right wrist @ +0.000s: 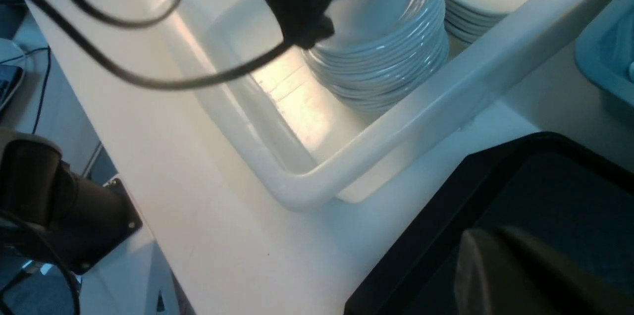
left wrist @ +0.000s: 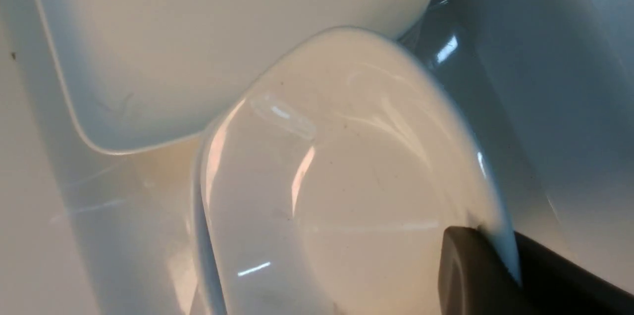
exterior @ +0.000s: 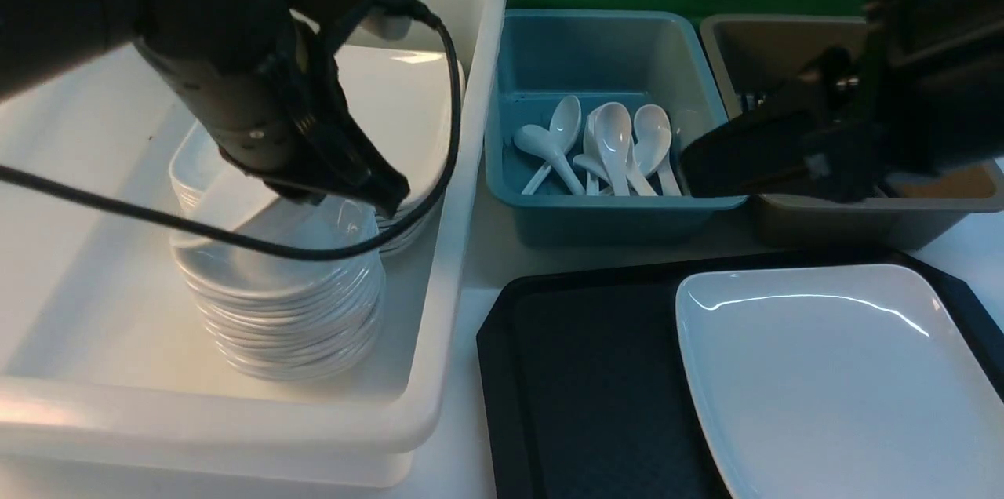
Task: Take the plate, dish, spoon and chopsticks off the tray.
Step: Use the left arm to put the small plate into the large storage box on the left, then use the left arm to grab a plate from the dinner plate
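**Tray** [exterior: 596,389]: black, cut corners, textured surface, lying on the white table [exterior: 467,460] at front right. Its corner also shows in the right wrist view [right wrist: 520,196].

**Plate** [exterior: 831,381]: 1, large, glossy white, lying flat on the right half of the tray. The left half of the tray is bare.

**Dish** [left wrist: 346,181]: 1, small, white, at the top of the stack of dishes [exterior: 290,318] inside the white tub [exterior: 443,303]. Whether it rests on the stack or hangs just above it cannot be told.

**Left claw** [exterior: 384,205]: clenched on the rim of that dish. In the left wrist view, 1 dark finger [left wrist: 470,275] lies inside the rim and the other outside it. A black cable [exterior: 259,244] loops in front of the stack.

**Stack of plates** [exterior: 408,107]: large and white, in the same tub, just behind the stack of dishes.

**Blue tub** [exterior: 612,220]: beside the white tub, behind the tray. It holds several white spoons [exterior: 616,142] with their bowls pointing away from the robot.

**Brown tub** [exterior: 823,224]: to the right of the blue tub, touching it. Its contents are largely hidden by the right arm, and no chopsticks can be made out.

**Right claw** [exterior: 694,169]: clenched and grasping nothing, held in the air in front of the blue and brown tubs, well above the tray.
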Action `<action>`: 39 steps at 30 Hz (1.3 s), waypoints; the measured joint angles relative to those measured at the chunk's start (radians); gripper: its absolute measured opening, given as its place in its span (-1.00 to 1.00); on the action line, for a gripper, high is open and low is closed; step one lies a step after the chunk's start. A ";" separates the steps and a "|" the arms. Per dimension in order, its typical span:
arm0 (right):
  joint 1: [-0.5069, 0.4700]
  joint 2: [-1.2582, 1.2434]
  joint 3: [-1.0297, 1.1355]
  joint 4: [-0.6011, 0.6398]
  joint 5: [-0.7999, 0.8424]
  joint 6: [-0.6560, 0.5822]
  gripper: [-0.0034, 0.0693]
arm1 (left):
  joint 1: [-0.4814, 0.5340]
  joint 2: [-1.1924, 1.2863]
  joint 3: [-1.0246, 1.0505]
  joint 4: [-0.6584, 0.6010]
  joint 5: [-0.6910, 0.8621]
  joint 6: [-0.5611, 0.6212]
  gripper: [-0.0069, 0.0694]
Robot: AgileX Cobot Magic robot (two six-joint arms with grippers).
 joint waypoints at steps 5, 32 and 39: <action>0.057 0.072 -0.068 -0.020 -0.036 0.020 -0.80 | -0.001 0.000 0.047 -0.013 -0.045 0.010 -0.73; -0.133 -0.008 -0.124 -0.218 0.104 0.043 -0.80 | -0.009 -0.058 -0.197 -0.373 -0.030 -0.003 0.01; -0.380 -0.156 -0.013 -0.329 0.236 0.070 -0.80 | -0.130 0.119 -0.232 -0.488 -0.049 0.043 -0.78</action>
